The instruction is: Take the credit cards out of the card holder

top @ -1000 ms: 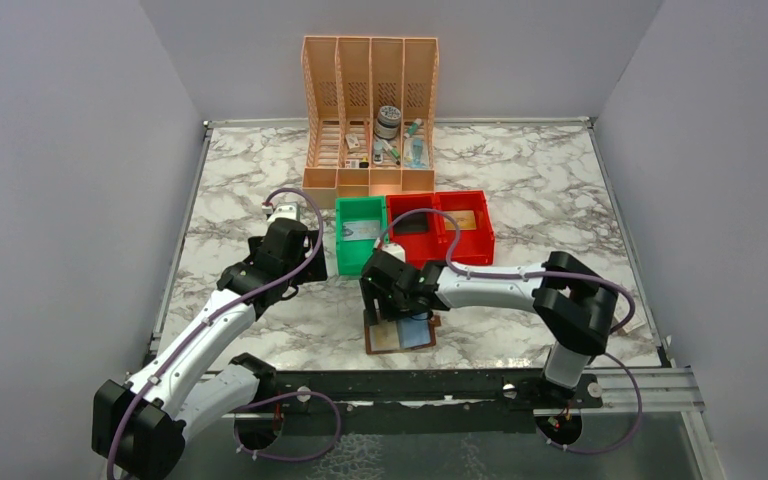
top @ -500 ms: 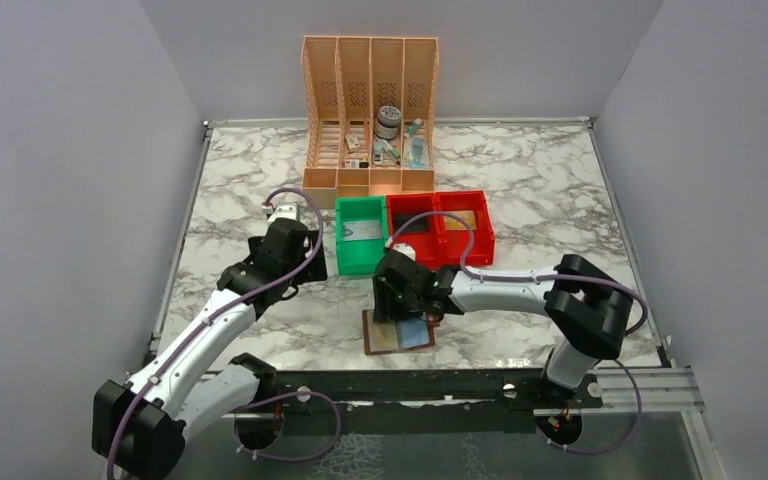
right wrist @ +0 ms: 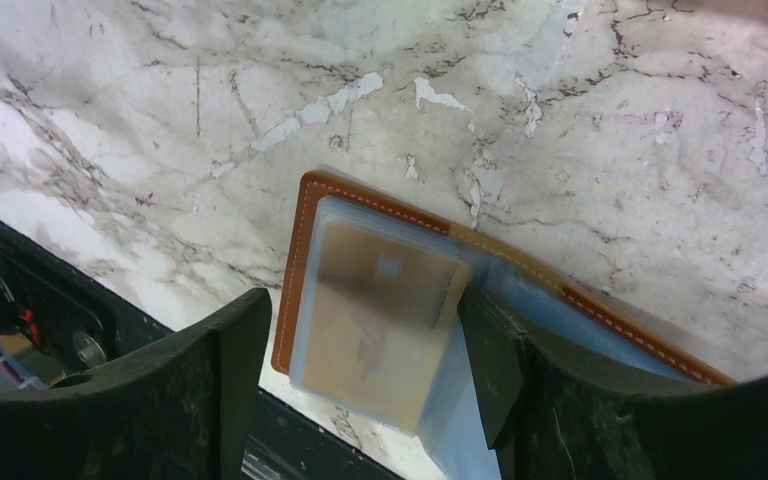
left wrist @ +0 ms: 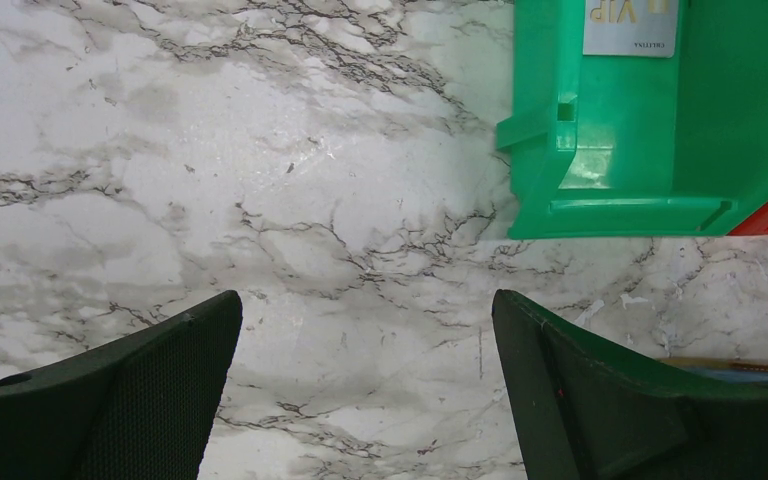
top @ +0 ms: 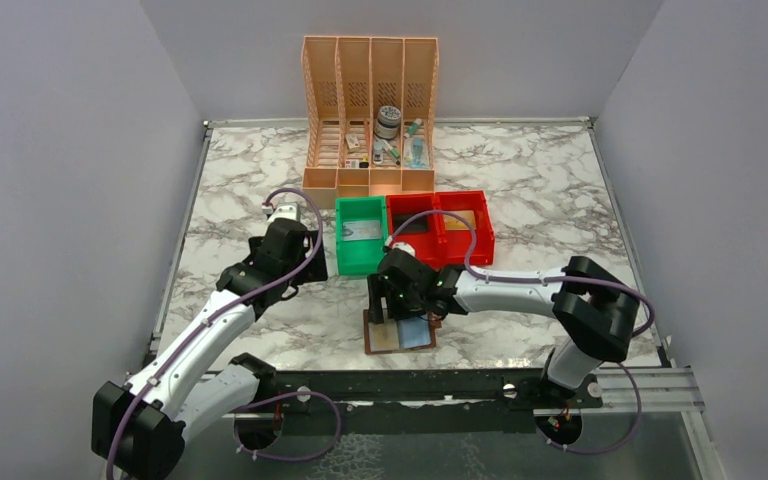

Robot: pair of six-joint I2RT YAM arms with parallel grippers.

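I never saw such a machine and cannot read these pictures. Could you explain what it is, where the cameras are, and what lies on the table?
These are two robot arms bolted at the near edge of a marble table. One camera looks down from above; one sits on each wrist. On it stand a peach file organiser, a green bin and red bins. Near the front lies an open brown card holder with a tan card and a pale blue card inside. The right gripper hovers over it, jaws apart; the left gripper is open over the marble. Neither holds anything.
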